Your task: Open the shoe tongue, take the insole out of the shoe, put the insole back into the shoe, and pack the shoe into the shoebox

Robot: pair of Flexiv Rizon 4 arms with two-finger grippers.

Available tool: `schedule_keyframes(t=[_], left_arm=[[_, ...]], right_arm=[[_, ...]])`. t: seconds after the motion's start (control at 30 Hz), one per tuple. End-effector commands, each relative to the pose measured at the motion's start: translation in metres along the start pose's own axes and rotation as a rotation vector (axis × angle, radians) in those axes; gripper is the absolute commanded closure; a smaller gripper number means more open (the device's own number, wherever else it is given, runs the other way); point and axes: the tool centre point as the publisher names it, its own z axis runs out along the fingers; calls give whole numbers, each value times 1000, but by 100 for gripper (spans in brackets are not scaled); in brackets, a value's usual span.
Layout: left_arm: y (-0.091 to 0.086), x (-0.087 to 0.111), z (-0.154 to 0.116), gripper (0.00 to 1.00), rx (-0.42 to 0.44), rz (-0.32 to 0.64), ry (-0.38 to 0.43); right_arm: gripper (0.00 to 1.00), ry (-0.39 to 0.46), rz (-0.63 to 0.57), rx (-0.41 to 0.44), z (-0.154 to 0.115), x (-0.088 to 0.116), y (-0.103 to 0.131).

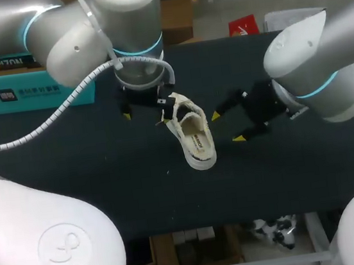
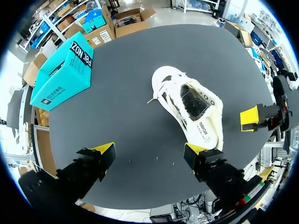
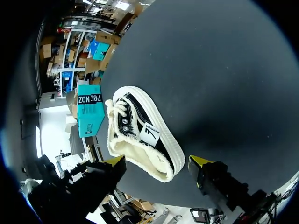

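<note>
while the left gripper [image 1: 144,119] and right gripper [image 1: 227,127] hang spread wide beside the shoe [image 1: 192,135] mid table [image 1: 73,184], looks like step one — next needs a pinch on the tongue [image 2: 174,91]; shoebox [image 1: 29,86] sits at the far left corner.

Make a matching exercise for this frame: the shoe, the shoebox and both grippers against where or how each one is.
1 shoe
2 shoebox
3 left gripper
4 right gripper

A teal, at the table's far left edge
B open, at the shoe's laced end
C white, in the middle, opening upward
D open, beside the shoe, on the side away from the shoebox

Pairs: 1-C, 2-A, 3-B, 4-D
</note>
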Motion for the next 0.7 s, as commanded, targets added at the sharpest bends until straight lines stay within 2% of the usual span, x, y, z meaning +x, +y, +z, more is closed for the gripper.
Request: schedule_keyframes(t=[0.03,0.23,0.37,0.43,0.5,0.7], left_arm=[[-3,13,12,0,-18,0,-4],[4,25,29,0,-48,-48,15],[7,29,33,0,-49,-63,19],[8,31,35,0,-50,-68,22],[9,34,38,0,-52,-70,21],[7,42,52,0,-68,-132,30]], right_arm=[[0,-75,-8,56,-25,12,1],[0,-75,-8,56,-25,12,1],[0,-87,-71,72,-43,7,7],[0,-101,-124,110,-53,6,12],[0,-132,-106,123,-59,6,18],[0,-132,-106,123,-59,6,18]])
